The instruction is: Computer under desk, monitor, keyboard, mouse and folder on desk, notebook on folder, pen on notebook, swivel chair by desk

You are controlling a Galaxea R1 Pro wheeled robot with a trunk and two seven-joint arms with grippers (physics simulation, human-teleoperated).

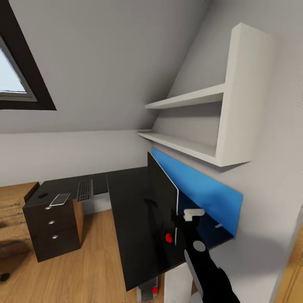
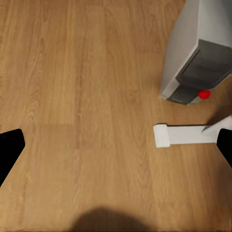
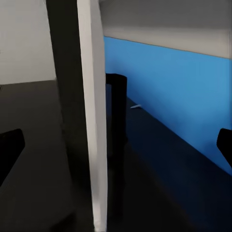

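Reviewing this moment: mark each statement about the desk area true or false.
1. The monitor stands on the desk. True.
2. The keyboard lies on the floor. False: it lies on the desk's far section.
3. The right claw is shut on the monitor. False: it is open, with its fingers spread wide either side of the monitor's edge.
4. The wall shelves are white. True.
5. The computer sits on top of the desk. False: it stands on the wooden floor.
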